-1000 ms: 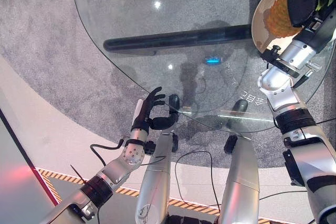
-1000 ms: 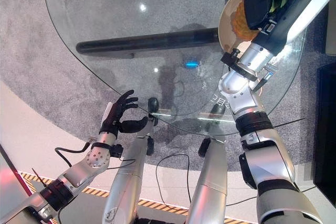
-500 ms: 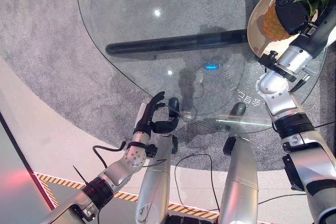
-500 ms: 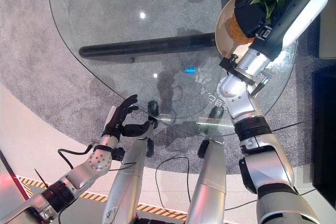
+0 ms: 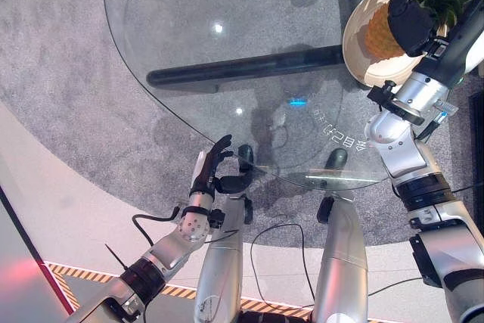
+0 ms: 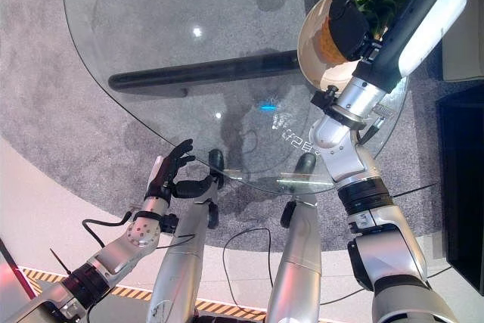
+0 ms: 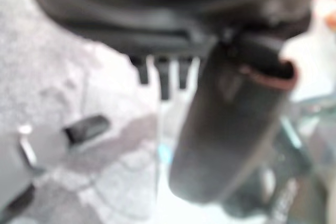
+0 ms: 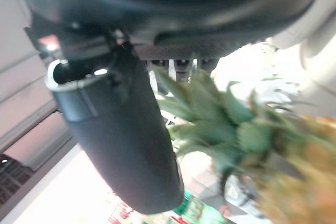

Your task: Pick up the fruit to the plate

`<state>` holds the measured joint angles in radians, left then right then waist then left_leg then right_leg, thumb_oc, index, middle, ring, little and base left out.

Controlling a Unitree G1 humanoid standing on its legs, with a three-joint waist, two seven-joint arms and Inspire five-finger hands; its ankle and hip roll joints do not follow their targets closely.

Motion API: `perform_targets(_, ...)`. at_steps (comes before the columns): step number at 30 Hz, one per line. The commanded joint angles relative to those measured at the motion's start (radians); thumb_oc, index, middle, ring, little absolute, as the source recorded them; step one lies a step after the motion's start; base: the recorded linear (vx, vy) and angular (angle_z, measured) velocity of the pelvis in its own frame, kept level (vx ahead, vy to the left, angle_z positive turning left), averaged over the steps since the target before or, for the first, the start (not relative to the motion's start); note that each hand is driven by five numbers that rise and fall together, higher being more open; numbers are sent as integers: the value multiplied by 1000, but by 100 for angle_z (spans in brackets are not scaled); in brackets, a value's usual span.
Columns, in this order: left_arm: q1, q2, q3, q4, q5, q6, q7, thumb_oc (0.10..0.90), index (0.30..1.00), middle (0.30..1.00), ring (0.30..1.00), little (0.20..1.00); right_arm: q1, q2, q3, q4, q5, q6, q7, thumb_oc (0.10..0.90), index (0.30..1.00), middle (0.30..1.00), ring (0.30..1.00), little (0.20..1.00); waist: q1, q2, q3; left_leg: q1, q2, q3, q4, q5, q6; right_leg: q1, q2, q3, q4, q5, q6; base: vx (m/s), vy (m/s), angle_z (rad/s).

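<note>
The right robot hand (image 5: 412,17) has its dark fingers open beside the orange-yellow pineapple with green leaves (image 5: 376,34), which is on the round beige plate (image 5: 361,64) at the far right side of the round glass worktop (image 5: 249,51). The left robot hand (image 5: 214,170) is at the near edge of the worktop, fingers loosely spread, holding nothing.

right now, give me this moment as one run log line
right hand: open beside pineapple | pineapple: on plate | left hand: open, idle at near edge of glass table
</note>
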<state>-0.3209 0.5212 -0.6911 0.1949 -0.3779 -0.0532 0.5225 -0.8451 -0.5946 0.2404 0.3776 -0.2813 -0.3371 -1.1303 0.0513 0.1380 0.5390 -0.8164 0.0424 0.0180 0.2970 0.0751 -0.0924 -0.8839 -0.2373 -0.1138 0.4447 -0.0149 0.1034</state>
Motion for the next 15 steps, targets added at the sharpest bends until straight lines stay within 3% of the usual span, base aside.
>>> perform_targets(1,90,-6,7,-65,34,-40,-11,800,900,900,900,900,-26,-96,-40,-169,-108,-6,-79,800,900,900,900,900,-20,-1,-19,35,-144,112,42,-123,90,102,156,-87,-154,22,-30,0,0,0)
perform_targets(6,99,-1,19,-63,36,-48,-17,800,900,900,900,900,-16,-123,-25,-184,-133,63,-31,800,900,900,900,900,-22,-11,-19,46,-143,111,44,-126,90,116,155,-89,-156,22,-28,0,0,0)
perform_targets(8,106,6,30,-67,38,-48,-24,800,900,900,900,900,-16,-158,-4,-190,-136,128,1,800,900,900,900,900,-22,-21,-19,51,-141,111,45,-128,91,124,153,-93,-158,21,-27,0,0,0)
perform_targets(15,120,20,50,-71,46,-52,-37,800,900,900,900,900,-10,-198,36,-169,-89,175,91,800,900,900,900,900,-17,-38,-19,53,-139,105,59,-138,95,132,148,-105,-148,17,-25,1,-6,0)
